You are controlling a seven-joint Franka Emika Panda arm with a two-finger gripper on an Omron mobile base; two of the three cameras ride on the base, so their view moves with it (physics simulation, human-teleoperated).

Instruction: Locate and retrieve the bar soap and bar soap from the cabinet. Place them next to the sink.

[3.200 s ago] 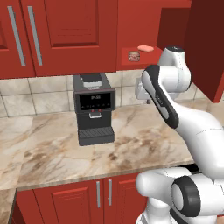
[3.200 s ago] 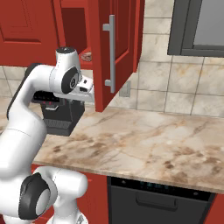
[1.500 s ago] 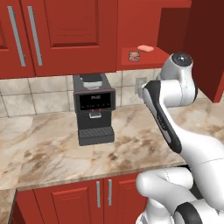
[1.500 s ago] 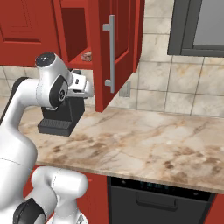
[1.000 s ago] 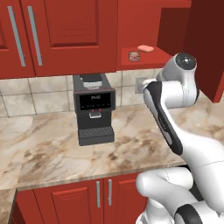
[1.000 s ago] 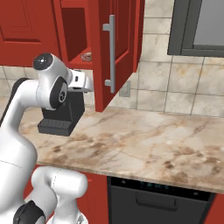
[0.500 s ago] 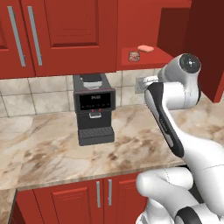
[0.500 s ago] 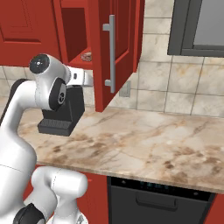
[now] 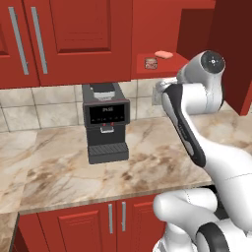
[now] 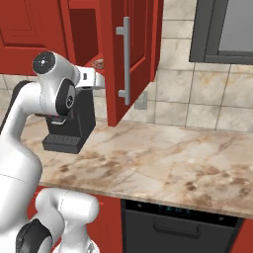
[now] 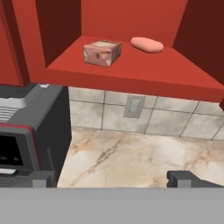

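Your arm raised and bent toward the open cabinet (image 9: 162, 69), gripper (image 10: 99, 79) just below its shelf, jaws spread wide, holding nothing, both bar soaps (image 11: 103, 53) above.

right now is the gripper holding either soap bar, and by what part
Nothing is held. The jaws are open and short of the shelf; the boxy bar soap and the pink bar soap both lie untouched on the cabinet shelf.
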